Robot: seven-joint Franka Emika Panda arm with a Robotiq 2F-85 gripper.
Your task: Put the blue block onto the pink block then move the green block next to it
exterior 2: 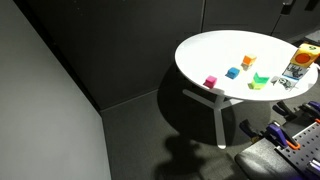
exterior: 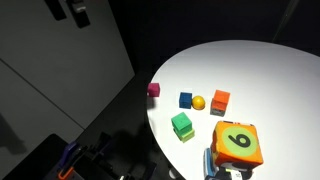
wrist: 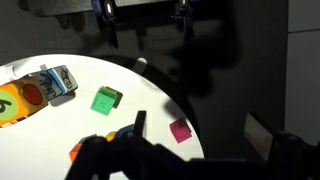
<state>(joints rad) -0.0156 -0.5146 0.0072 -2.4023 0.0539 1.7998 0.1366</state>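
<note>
Your gripper (wrist: 148, 32) hangs spread wide, holding nothing. The blue block (exterior: 186, 100) sits far below it, apart from the pink block (exterior: 153, 90). It looks light and hard, so pinch two flat sides.

Bench (exterior: 265, 75): round white top, filling the right half of an exterior view. Lying on it:

- Pink block (exterior: 153, 90) sits alone at the left rim.
- To its right is a short row: blue block (exterior: 186, 100), yellow-orange ball (exterior: 198, 102) just beside it, then orange-red cube (exterior: 221, 101).
- Green block (exterior: 182, 126) lies below the blue block, apart from it.
- Orange die (exterior: 238, 144) is at lower right, its green face bearing a black numeral.
- In the wrist view, printed blocks lie under the die at upper left.
</note>
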